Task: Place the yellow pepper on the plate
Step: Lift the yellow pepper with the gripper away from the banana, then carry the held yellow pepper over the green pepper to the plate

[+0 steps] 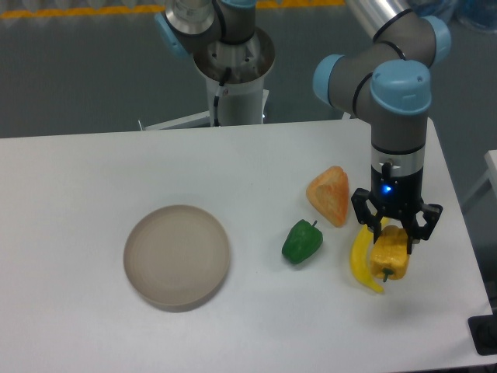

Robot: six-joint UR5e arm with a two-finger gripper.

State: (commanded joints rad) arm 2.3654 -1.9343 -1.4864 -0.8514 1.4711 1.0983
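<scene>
Near the table's [78, 163] right edge, gripper [396, 231] seemingly clasps yellow pepper [390, 255].

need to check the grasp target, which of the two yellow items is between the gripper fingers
The yellow pepper, the blocky one with a short dark stem. The gripper straddles its top. The banana is long and curved, lying just beside it.
</scene>
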